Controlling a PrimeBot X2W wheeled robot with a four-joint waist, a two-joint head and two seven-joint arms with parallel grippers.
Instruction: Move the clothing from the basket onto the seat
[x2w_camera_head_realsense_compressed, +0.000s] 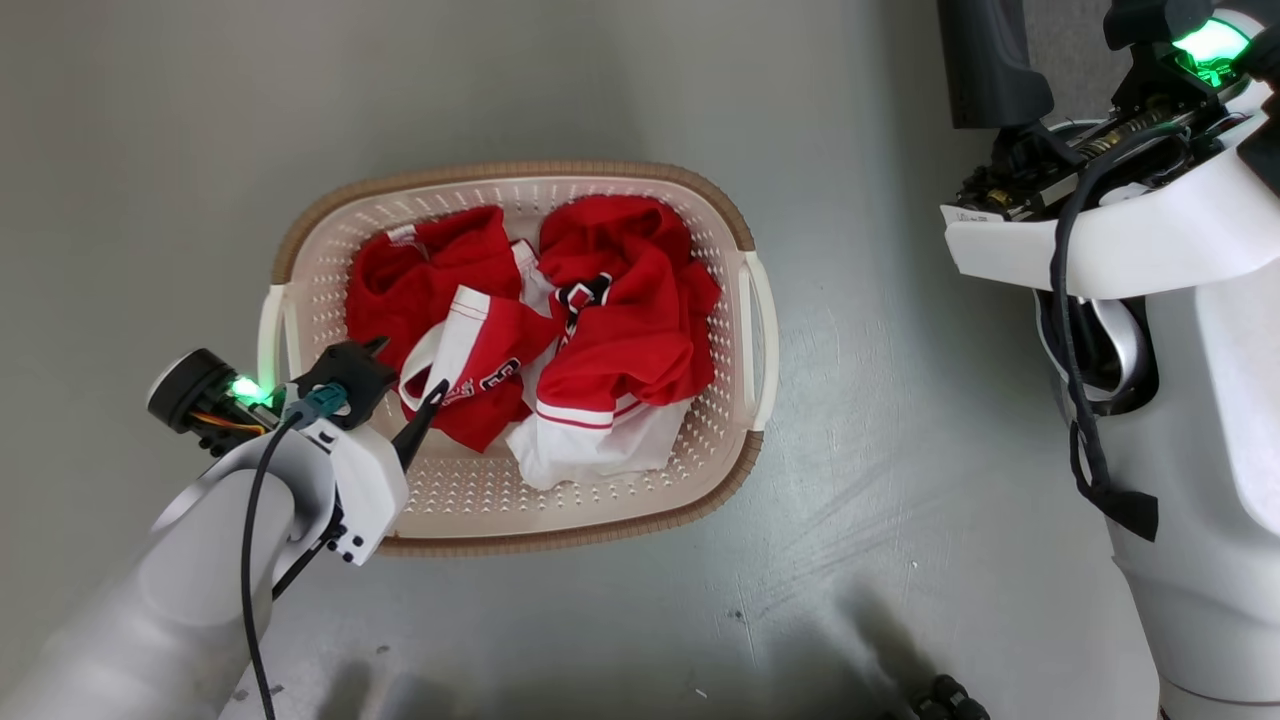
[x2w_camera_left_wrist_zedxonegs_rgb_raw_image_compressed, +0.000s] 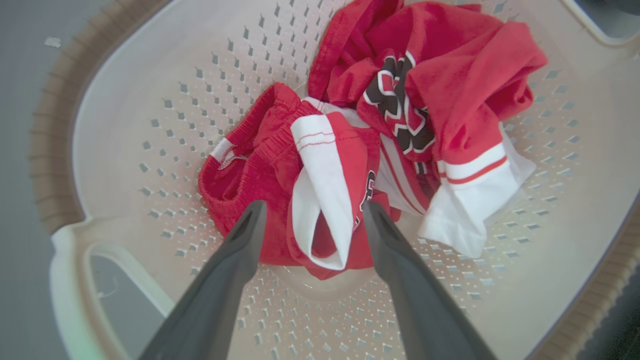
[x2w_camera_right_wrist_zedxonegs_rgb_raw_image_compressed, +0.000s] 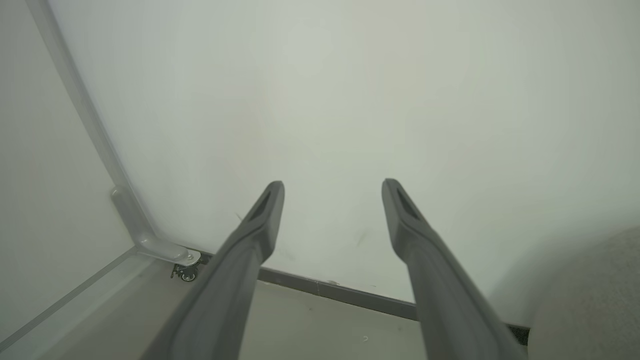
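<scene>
Head view: one basket (x2w_camera_head_realsense_compressed: 560, 505) holds two red garments (x2w_camera_head_realsense_compressed: 640, 320); left fingers (x2w_camera_head_realsense_compressed: 420, 428) spread.

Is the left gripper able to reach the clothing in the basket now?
Probably yes. The left gripper is open over the basket, aimed at a white-edged fold of the clothing, with nothing between them. Contact is unclear.

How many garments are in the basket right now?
2 distinguishable: one garment in the basket's left half, another garment in its right half; others may lie hidden underneath.
</scene>
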